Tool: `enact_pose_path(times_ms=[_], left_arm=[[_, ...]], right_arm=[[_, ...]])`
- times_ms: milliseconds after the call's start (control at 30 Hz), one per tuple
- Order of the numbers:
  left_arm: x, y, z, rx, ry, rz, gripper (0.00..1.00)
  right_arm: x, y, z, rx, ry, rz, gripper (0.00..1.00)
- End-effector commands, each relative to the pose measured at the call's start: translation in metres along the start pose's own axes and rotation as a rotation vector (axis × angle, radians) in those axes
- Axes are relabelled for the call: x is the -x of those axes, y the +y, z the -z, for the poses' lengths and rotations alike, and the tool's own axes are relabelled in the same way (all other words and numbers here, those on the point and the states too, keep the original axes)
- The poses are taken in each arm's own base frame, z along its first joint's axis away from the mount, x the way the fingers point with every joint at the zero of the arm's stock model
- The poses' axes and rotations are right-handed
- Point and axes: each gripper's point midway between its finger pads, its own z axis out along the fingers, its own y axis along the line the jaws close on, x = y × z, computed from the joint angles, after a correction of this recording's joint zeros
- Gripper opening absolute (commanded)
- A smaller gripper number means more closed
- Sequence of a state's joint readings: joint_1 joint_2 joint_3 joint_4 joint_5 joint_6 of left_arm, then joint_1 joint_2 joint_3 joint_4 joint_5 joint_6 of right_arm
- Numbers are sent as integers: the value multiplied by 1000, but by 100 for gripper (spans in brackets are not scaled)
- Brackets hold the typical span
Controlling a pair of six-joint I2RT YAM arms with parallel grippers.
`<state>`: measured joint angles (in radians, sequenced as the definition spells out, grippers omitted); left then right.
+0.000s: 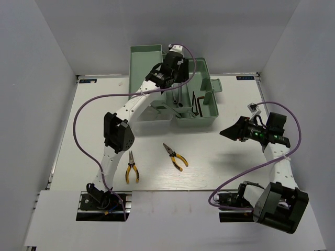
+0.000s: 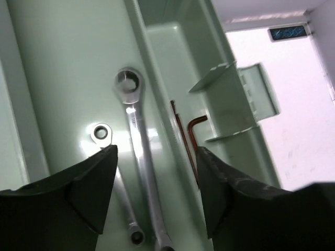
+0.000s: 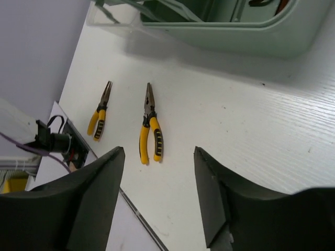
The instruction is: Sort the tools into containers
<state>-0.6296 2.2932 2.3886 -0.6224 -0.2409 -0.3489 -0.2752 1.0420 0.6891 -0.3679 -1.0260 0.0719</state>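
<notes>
The pale green toolbox (image 1: pixel 201 119) stands open at the back of the table. My left gripper (image 2: pixel 157 151) hangs open just above its main compartment, nothing between its fingers. Beneath it lie a long silver wrench (image 2: pixel 137 157) and a shorter silver wrench (image 2: pixel 102 134), side by side. A dark-red hex key (image 2: pixel 191 137) rests in the neighbouring compartment, and black hex keys (image 1: pixel 196 104) show there from above. Two yellow-handled pliers (image 1: pixel 132 168) (image 1: pixel 176 156) lie on the table in front of the toolbox. My right gripper (image 1: pixel 226 132) hovers open and empty right of them, above the table.
The toolbox's raised tray (image 1: pixel 147 58) sits at its back left, behind the left arm. A translucent bin stands on the table beside the box. Purple cables loop from both arms. White walls enclose the table on three sides.
</notes>
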Motion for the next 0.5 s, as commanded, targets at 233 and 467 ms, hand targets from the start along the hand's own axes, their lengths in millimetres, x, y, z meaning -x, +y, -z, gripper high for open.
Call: enact_pose_path(times_ms=[233,467], left_arm=[[125,-45,125,-241,-281,5,65],[23,21,252,-174,-64,-37,0]], right_arm=[[-25,44,-8,295,62,312,40],[-97,33,-53,306,448,702,15]])
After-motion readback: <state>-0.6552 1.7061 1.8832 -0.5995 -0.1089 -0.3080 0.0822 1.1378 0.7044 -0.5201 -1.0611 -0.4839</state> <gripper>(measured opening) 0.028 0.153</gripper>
